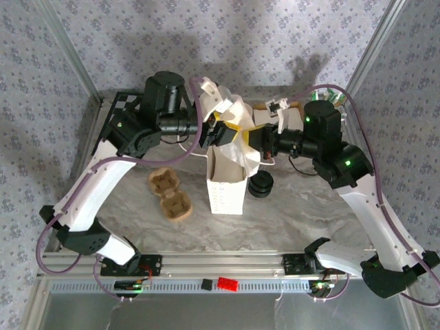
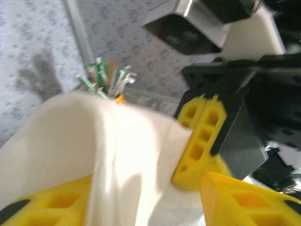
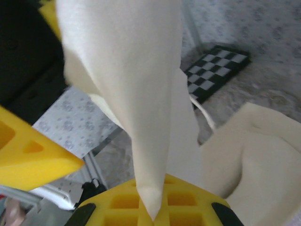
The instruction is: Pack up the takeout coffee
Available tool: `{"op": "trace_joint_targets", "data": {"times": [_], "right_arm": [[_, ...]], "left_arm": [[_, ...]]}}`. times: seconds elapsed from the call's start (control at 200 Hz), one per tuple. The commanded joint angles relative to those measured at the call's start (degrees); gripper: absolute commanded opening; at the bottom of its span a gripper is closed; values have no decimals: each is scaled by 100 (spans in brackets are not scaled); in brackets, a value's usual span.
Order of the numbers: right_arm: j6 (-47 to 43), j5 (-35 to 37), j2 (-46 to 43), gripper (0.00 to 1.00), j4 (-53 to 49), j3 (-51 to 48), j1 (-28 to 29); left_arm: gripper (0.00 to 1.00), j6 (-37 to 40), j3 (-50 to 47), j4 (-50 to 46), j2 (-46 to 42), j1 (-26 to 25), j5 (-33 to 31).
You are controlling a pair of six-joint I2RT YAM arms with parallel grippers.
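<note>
The white paper bag (image 1: 227, 187) stands upright at mid-table, its top open, with a separate white sheet held above it. My right gripper (image 1: 249, 141) is shut on a fold of the white sheet; in the right wrist view that fold (image 3: 141, 94) runs down into the closed yellow fingers (image 3: 127, 207). My left gripper (image 1: 217, 132) is at the same sheet from the left. Its yellow fingers (image 2: 42, 202) stand apart, open, with the sheet (image 2: 122, 155) lying loosely between them. The takeout coffee is hidden.
A stack of black lids (image 1: 260, 185) sits just right of the bag. Brown pulp cup carriers (image 1: 170, 194) lie to its left. Straws (image 1: 326, 93) stand at the back right, a checkerboard (image 1: 127, 103) at the back left. Patterned walls enclose the table.
</note>
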Motion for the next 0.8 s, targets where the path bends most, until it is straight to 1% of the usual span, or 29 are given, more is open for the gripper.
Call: {"op": "trace_joint_targets", "data": {"times": [0.0,0.06,0.16,0.3,0.425,0.465,0.52,0.635,0.755,0.795], "right_arm": [[1065,1718,35,0,-819,501,444],[1629,2280,122,0,-1067,630,665],[2519,3091,342,0,-1608,894,957],[3238,3460,743,0,-1716,1152,1391],[3651,4007,1300,0,-2091,1635,1739],[3780,4187,1405,0,-2074,1618,1797],[3812,4302,1541,0,-1930,1565,1852],[3966,4511,1806,0,-1965,1541,1881],[4066,4879,1856,0,-2129,1430,1979],[4013,4823,1863,0,-2127,1319,1972]], "left_arm": [[59,-627,-258,92,-631,20,-1255],[62,-981,-643,48,-870,20,-1764],[67,-1449,-1184,-39,-1216,23,-2251],[68,-1971,-1677,-232,-1518,38,-2768],[68,-2264,-1957,-297,-1687,48,-3023],[68,-2297,-2032,-282,-1718,55,-2995],[68,-2367,-2117,-255,-1733,56,-3022],[68,-2443,-2199,-246,-1711,69,-3049],[69,-2509,-2280,-264,-1739,75,-3182],[69,-2512,-2313,-254,-1740,87,-3203]]}}
